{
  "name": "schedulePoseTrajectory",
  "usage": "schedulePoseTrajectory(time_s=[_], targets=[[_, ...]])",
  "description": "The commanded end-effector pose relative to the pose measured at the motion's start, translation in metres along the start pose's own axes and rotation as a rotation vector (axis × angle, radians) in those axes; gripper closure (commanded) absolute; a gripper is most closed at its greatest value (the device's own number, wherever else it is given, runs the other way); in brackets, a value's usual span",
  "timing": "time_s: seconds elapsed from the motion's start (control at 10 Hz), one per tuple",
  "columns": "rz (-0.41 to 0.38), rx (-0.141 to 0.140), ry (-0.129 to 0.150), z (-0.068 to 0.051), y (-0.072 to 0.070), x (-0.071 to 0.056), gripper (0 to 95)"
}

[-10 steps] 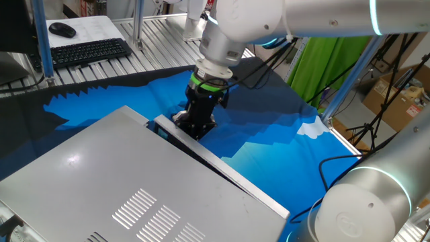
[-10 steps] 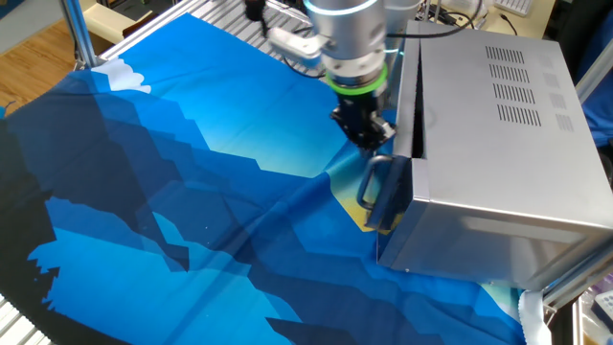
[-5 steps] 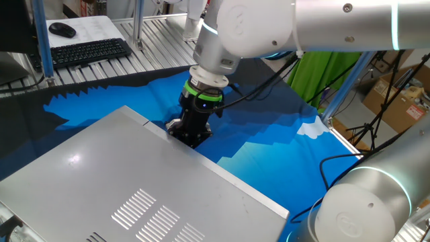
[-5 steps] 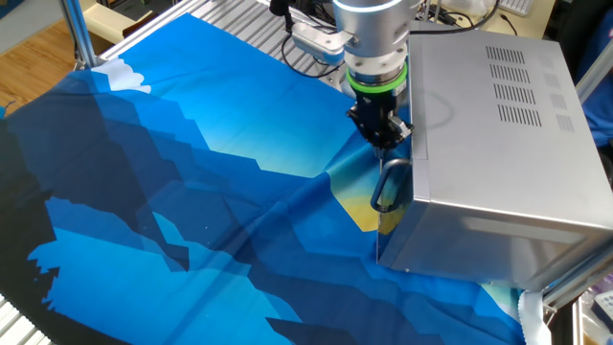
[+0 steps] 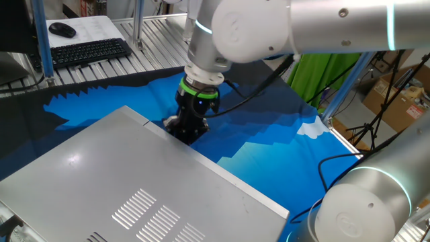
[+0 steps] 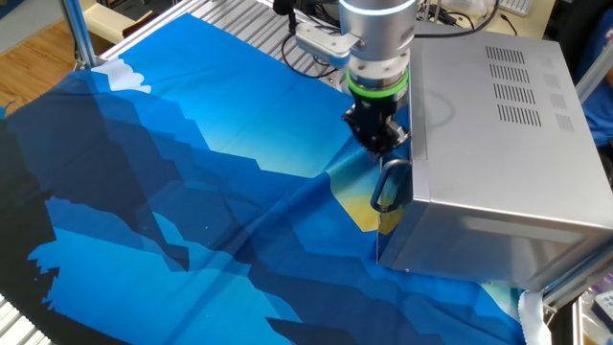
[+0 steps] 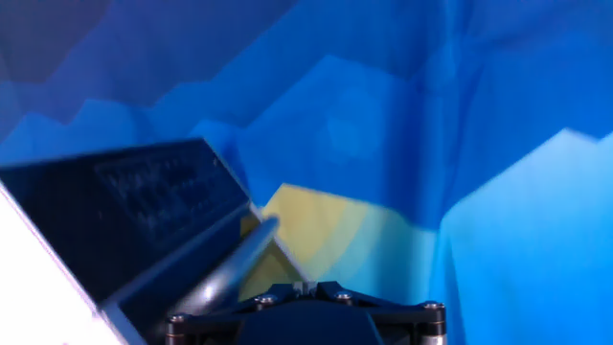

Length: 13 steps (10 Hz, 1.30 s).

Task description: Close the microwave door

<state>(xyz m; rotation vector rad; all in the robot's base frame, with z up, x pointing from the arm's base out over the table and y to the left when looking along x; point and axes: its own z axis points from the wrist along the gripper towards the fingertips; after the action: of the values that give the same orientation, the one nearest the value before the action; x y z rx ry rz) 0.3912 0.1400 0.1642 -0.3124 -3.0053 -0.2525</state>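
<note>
While the arm points straight down, hand [image 6: 380, 142] beside the shut microwave door [image 6: 395, 196], finger spread unclear.

One microwave [image 5: 114, 181] stands on the counter [image 6: 172, 192], with one microwave door [image 7: 134, 225] and one silver handle [image 6: 388, 185] on that door. One gripper [image 6: 379, 137] is in view on one arm. Far off in one fixed view there is one keyboard [image 5: 89, 50] and one mouse [image 5: 62, 29]. Four rows of vent slots [image 6: 517, 86] mark the microwave's top.
</note>
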Motion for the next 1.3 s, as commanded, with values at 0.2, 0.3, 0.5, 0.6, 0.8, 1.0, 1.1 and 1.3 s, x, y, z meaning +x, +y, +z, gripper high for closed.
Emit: schedulePoseTrajectory(time_s=[0.2, 0.3, 0.5, 0.6, 0.8, 1.0, 1.1, 1.3], targets=[[-0.041, 0.053, -0.076, -0.004, -0.009, -0.038, 95.0], [-0.079, 0.065, -0.09, -0.006, -0.02, -0.056, 95.0], [-0.196, 0.072, -0.083, -0.009, -0.055, -0.087, 95.0], [-0.249, 0.078, -0.083, -0.013, -0.078, -0.102, 95.0], [-0.283, 0.094, -0.081, -0.025, -0.098, -0.119, 95.0], [-0.287, 0.112, -0.084, -0.037, -0.106, -0.128, 95.0], [-0.289, 0.113, -0.083, -0.037, -0.114, -0.129, 95.0], [-0.297, 0.118, -0.081, -0.037, -0.128, -0.129, 95.0]])
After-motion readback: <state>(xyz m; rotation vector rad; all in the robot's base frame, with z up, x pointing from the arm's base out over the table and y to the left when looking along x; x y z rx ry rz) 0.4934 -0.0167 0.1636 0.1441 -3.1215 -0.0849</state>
